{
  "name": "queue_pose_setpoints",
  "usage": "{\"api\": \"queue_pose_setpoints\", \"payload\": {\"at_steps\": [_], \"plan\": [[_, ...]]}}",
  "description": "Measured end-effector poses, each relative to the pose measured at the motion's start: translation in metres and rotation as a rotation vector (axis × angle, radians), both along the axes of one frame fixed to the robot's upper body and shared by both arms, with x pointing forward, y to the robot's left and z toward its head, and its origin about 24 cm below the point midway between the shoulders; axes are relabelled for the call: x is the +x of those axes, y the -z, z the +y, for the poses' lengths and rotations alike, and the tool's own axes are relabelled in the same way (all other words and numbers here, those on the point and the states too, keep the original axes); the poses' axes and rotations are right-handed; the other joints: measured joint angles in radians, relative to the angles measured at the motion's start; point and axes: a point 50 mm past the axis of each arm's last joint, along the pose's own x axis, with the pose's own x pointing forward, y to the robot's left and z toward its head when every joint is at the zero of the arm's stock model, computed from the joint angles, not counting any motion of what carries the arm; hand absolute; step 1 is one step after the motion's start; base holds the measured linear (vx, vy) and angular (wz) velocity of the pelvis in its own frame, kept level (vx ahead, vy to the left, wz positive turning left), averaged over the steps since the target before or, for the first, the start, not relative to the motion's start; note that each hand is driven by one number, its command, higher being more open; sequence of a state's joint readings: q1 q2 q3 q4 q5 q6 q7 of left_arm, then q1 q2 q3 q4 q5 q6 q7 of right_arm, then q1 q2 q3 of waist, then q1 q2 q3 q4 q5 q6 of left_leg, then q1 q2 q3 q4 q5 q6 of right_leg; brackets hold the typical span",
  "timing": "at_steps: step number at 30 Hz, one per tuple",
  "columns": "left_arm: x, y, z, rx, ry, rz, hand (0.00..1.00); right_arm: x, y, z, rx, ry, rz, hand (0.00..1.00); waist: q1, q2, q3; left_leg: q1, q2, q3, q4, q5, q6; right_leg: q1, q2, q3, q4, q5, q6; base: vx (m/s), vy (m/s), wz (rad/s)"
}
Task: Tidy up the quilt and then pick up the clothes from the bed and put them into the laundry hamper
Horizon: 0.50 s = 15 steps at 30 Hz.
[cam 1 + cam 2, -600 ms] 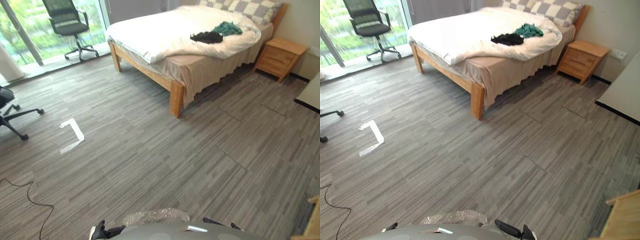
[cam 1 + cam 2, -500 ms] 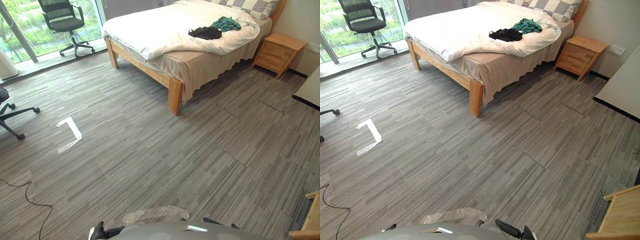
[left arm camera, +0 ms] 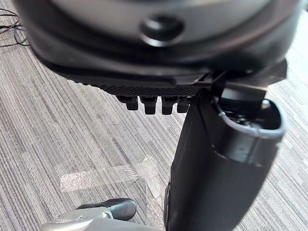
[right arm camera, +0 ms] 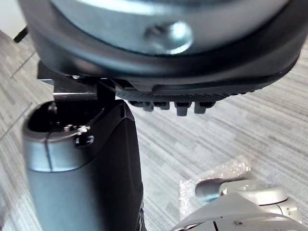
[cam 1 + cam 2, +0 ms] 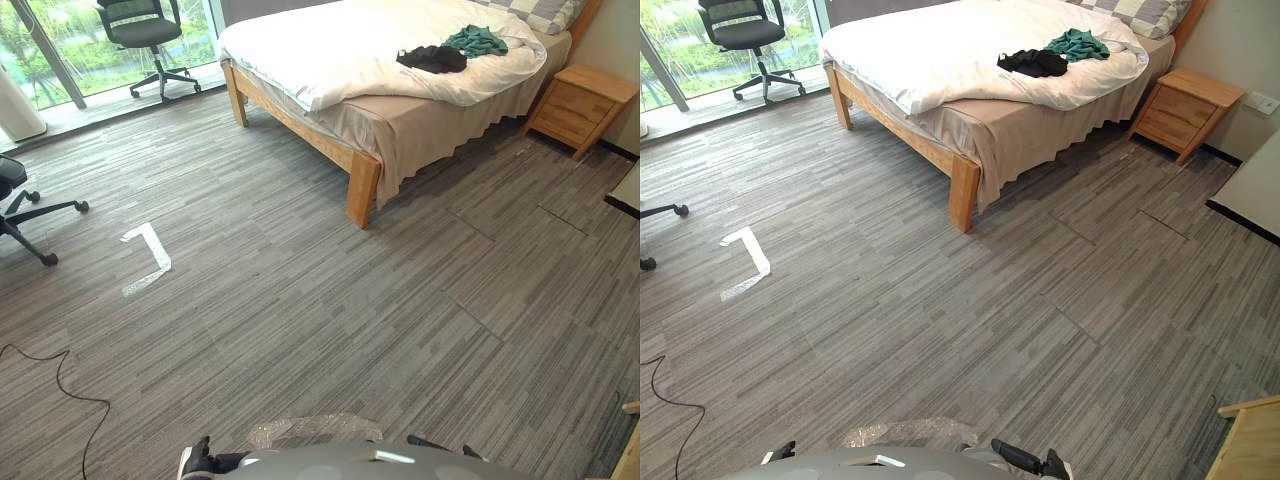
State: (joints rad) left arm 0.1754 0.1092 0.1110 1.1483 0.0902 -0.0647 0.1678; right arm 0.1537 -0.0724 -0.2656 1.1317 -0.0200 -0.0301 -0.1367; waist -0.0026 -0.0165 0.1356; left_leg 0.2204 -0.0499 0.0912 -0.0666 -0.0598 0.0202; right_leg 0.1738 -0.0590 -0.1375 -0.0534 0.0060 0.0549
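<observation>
A wooden bed [image 5: 362,185] stands across the room at the upper right. A white quilt [image 5: 340,50] is spread over it, rumpled near the head end. On the quilt lie a black garment [image 5: 432,59] and, just beyond it, a teal garment [image 5: 477,40]. My left hand [image 3: 154,89] hangs over the grey floor with short straight fingers [image 3: 154,103] and nothing in it. My right hand [image 4: 192,96] hangs the same way, empty, with its thumb [image 4: 82,168] beside it. Both hands are far from the bed.
A wooden nightstand [image 5: 580,95] stands by the bed's head. An office chair [image 5: 150,30] is by the window, another chair's base [image 5: 20,200] at the left. White tape [image 5: 148,258] marks the floor. A light wooden frame [image 5: 1250,440] is at the lower right, and a pale wall with a black skirting stands at the right.
The whole picture has shifted, so the camera has moved: the bed now sits further right and higher. Nothing on the bed or floor has moved itself.
</observation>
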Motion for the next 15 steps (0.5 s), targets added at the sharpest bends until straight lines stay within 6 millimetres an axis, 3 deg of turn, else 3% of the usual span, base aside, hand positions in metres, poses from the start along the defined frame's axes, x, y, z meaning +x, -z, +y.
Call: {"api": "queue_pose_setpoints", "payload": {"at_steps": [2, 4, 6, 7, 9, 10, 11, 13, 15], "plan": [[0.0, 0.0, 0.0, 0.001, 0.012, 0.001, 1.0, 0.001, 0.0, 0.0, -0.003, -0.007, -0.001, 1.0, -0.001, 0.0, 0.001, 0.0, 0.0, 0.0, -0.01, 0.004, 0.002, -0.006, 0.0, -0.001, 0.004, -0.003, -0.003, -0.04, -0.023, -0.01], [0.006, -0.001, 0.0, 0.007, 0.045, -0.007, 1.0, 0.004, 0.0, 0.0, -0.002, -0.001, -0.013, 1.0, -0.003, -0.002, 0.019, -0.006, 0.0, -0.001, -0.009, -0.005, -0.004, -0.057, -0.006, -0.001, 0.1, -0.056, -0.008, -0.05, -0.033, 0.01], [0.01, -0.002, 0.006, 0.031, 0.089, -0.008, 1.0, 0.013, -0.002, 0.006, 0.008, 0.027, -0.06, 1.0, -0.014, -0.016, 0.045, -0.017, -0.005, 0.02, -0.005, -0.023, 0.01, -0.157, -0.038, -0.005, 0.303, -0.152, 0.014, -0.03, -0.044, 0.07], [0.012, -0.003, 0.007, 0.036, 0.099, -0.01, 1.0, 0.017, -0.003, 0.005, 0.005, 0.034, -0.081, 1.0, -0.016, -0.027, 0.051, -0.013, -0.003, 0.025, -0.006, -0.026, 0.014, -0.196, -0.045, -0.014, 0.39, -0.166, 0.032, 0.01, -0.042, 0.01], [0.014, -0.003, 0.007, 0.043, 0.103, -0.014, 1.0, 0.026, -0.006, 0.002, -0.003, 0.056, -0.125, 1.0, -0.025, -0.004, 0.075, 0.005, 0.023, 0.045, -0.006, -0.032, 0.019, -0.287, -0.047, -0.032, 0.582, -0.153, 0.054, 0.06, -0.023, -0.17], [0.012, -0.003, 0.01, 0.055, 0.096, -0.008, 1.0, 0.028, -0.006, 0.002, 0.005, 0.096, -0.146, 1.0, -0.034, -0.006, 0.078, 0.023, 0.043, 0.047, -0.001, -0.049, 0.009, -0.337, -0.069, -0.077, 0.702, -0.181, 0.023, 0.18, -0.038, -0.16], [0.014, -0.004, 0.013, 0.064, 0.095, -0.011, 1.0, 0.027, -0.006, 0.002, 0.011, 0.132, -0.152, 1.0, -0.042, -0.006, 0.08, 0.036, 0.072, 0.047, 0.026, -0.071, -0.004, -0.35, -0.08, -0.114, 0.726, -0.217, -0.009, 0.28, -0.075, -0.05], [0.023, -0.005, 0.014, 0.067, 0.098, -0.029, 1.0, 0.029, -0.007, 0.0, 0.017, 0.172, -0.166, 1.0, -0.059, 0.014, 0.088, 0.035, 0.123, 0.047, 0.059, -0.1, -0.038, -0.374, -0.075, -0.147, 0.655, -0.235, -0.026, 0.35, -0.138, 0.01], [0.035, -0.005, 0.007, 0.053, 0.115, -0.051, 1.0, 0.037, -0.009, -0.005, 0.015, 0.218, -0.199, 1.0, -0.072, 0.053, 0.113, 0.037, 0.179, 0.056, 0.058, -0.114, -0.061, -0.432, -0.076, -0.168, 0.573, -0.227, -0.014, 0.38, -0.232, -0.07]]}}
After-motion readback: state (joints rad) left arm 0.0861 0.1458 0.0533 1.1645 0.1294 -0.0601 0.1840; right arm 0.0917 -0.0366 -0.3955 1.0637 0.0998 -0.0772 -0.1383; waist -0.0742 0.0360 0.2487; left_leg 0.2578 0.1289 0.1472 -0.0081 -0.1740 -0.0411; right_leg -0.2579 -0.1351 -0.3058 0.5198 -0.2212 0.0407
